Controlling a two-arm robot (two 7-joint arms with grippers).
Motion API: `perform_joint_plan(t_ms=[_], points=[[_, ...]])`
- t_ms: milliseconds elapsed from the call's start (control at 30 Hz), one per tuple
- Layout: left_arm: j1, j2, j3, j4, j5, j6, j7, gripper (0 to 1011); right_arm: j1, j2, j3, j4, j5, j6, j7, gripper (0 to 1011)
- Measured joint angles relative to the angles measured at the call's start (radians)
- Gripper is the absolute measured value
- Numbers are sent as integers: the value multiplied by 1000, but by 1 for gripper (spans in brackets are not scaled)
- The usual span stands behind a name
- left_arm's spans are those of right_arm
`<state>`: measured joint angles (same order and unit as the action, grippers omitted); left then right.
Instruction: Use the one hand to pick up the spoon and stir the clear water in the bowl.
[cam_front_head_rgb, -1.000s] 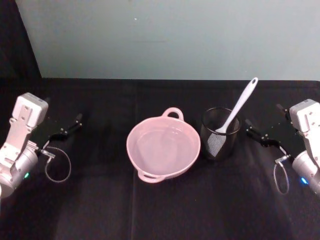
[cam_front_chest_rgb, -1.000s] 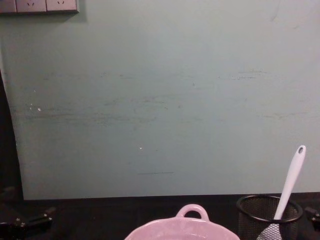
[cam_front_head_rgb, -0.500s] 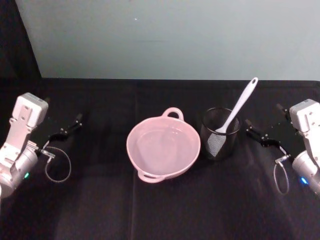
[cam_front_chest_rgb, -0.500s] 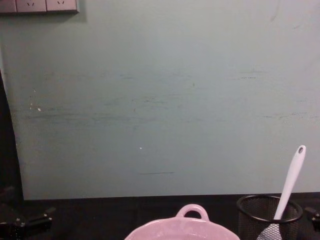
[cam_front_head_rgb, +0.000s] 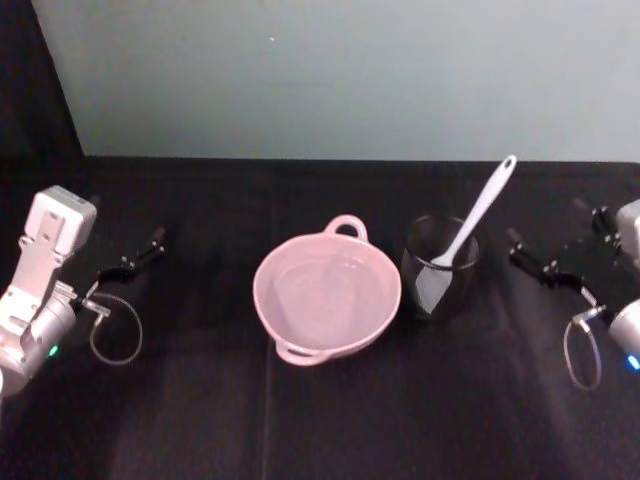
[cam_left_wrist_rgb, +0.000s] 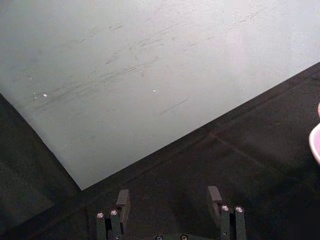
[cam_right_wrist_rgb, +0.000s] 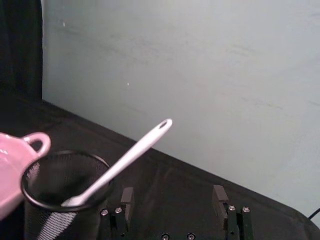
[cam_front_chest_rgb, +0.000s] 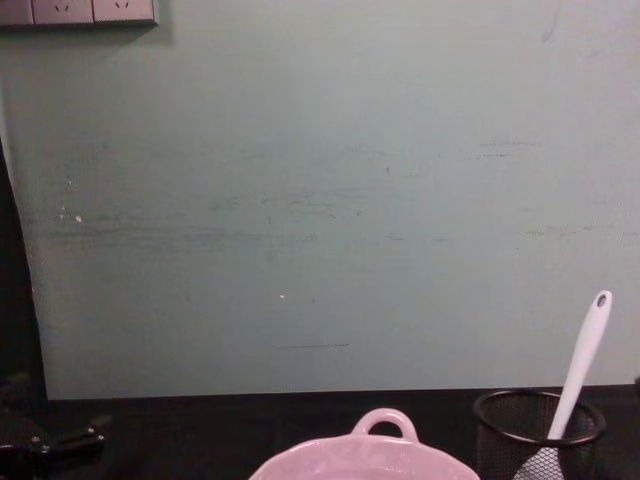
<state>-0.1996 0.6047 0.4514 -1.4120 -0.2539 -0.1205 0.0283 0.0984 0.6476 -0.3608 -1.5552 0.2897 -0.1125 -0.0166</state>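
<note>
- Because the black table (cam_front_head_rgb: 300, 420) lies bare around both pairs of jaws, open room should be no worry (a judgement). The wall stands well beyond them.
- The pale pink bowl (cam_front_head_rgb: 260, 300) sits between the two grippers, well apart from the left jaws. The clear water (cam_front_head_rgb: 325, 295) lies inside it, not yet stirred.
- The mesh cup (cam_front_head_rgb: 440, 290) stands just beside the bowl, between it and the right jaws. Its rim is the edge to mind: the spoon should probably rise along its own lean before swinging toward the bowl.
- The spoon (cam_front_head_rgb: 480, 212) stands head-down in the cup, its handle slanting up and out toward the right jaws' side, free above the rim.
- The right gripper (cam_right_wrist_rgb: 173, 197) has its jaws spread wide and holds nothing. The handle lies ahead of them, off toward the bowl side. I would close on mid-handle, above the rim, with the flat pads square across it (a slim handle may twist).
- The left gripper (cam_left_wrist_rgb: 168, 199) is likewise wide and empty, and idle.
</note>
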Motion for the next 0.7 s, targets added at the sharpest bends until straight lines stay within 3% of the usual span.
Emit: perform_joint_plan(t_ms=[67,200,233,300,500,533,700], points=[[0,0,0,0,0,0,0,1011,-19,5,16,-28,15,4,1,1002],[0,0,0,0,0,0,0,1011,-62,7,62,-83,96,6,37,1002],[0,0,0,0,0,0,0,1011,-76,3,82,-98,148,8,65,1002],[0,0,0,0,0,0,0,1011,-90,-7,106,-114,210,15,98,1002],[0,0,0,0,0,0,0,1011,-102,-42,158,-129,365,65,180,1002],[0,0,0,0,0,0,0,1011,-101,-53,170,-129,408,86,200,1002],[0,0,0,0,0,0,0,1011,-84,-89,202,-118,539,178,252,1002]])
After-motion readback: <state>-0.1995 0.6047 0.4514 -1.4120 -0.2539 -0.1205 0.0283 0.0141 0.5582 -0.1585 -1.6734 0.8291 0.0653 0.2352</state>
